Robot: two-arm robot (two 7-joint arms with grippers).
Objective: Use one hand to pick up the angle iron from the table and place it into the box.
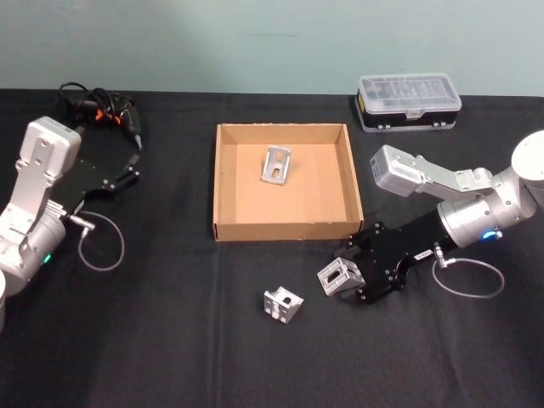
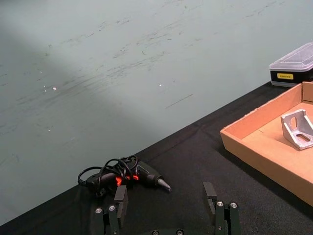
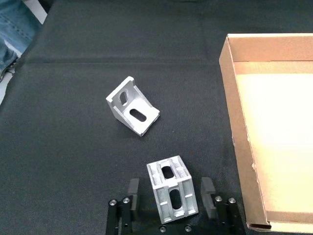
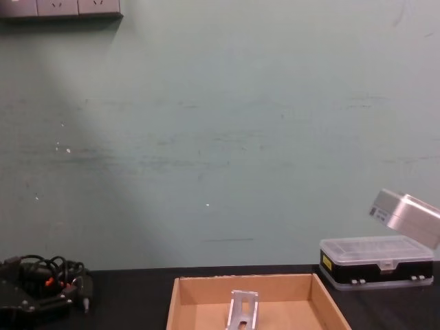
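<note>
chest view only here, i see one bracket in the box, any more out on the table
Observer: Two more on the table, in front of the box: a loose bracket and a second bracket nearer the right arm.
Operator: has the right gripper got that one
Observer: Not clamped. The right gripper straddles it, fingers open with a gap each side.
Operator: left arm
Observer: The left gripper is open at the table's left side, facing a corded tool.

Seen from the chest, the box [image 4: 206, 289] and the angle iron [image 4: 242, 309] inside it are cut off at the bottom edge. The right wrist view crops the box and the roots of the right gripper's [image 3: 169, 182] fingers [image 3: 132, 188]. The case's [image 2: 296, 61] label [image 2: 283, 76] is unreadably small.
</note>
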